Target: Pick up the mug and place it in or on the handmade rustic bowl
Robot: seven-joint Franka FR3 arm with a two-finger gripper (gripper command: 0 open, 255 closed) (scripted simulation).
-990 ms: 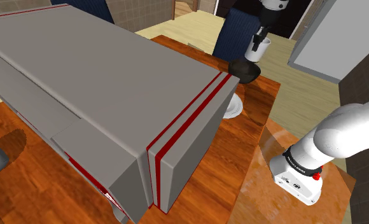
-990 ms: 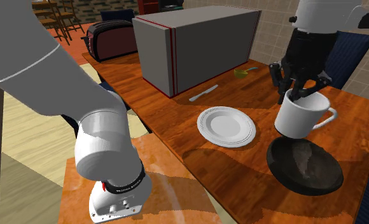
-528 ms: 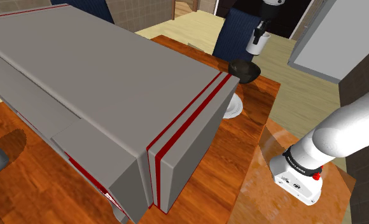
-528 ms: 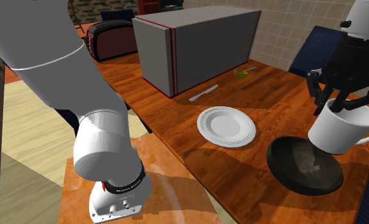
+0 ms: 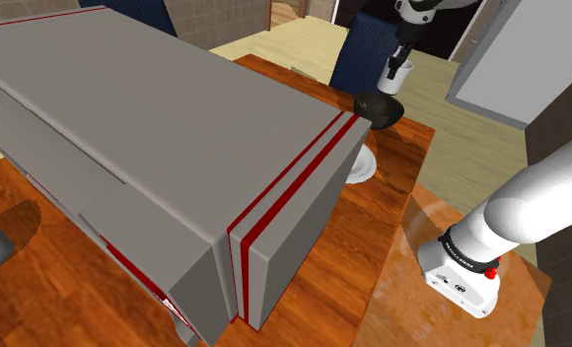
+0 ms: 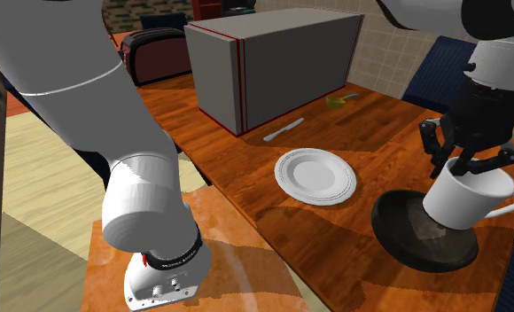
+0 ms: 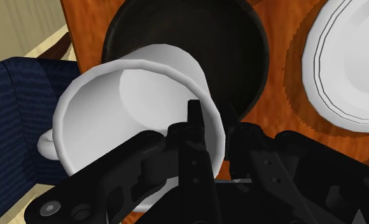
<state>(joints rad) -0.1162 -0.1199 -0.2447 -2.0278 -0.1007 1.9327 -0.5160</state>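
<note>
A white mug (image 6: pixel 466 197) hangs tilted over the far side of a dark, rough bowl (image 6: pixel 415 233) that rests on the wooden table (image 6: pixel 353 133). My black gripper (image 6: pixel 463 162) is shut on the mug's rim, one finger inside and one outside. In the wrist view the mug (image 7: pixel 132 108) lies in front of the gripper (image 7: pixel 212 137), with the dark bowl (image 7: pixel 240 44) beneath it. The shoulder view has the mug (image 5: pixel 395 75) just above the bowl (image 5: pixel 378 108) near the table's far corner, with its handle pointing away from the plate.
A white plate (image 6: pixel 315 174) lies beside the bowl. A knife (image 6: pixel 283 130) and a small green thing (image 6: pixel 336 101) lie near a big grey box with red stripes (image 6: pixel 273 58). A dark toaster (image 6: pixel 153 53) stands behind it. A blue chair (image 5: pixel 365 49) is by the table's far edge.
The mug has travelled with my gripper from near the plate side across the bowl, then come down lower over the bowl's far part. The grip has stayed the same.
</note>
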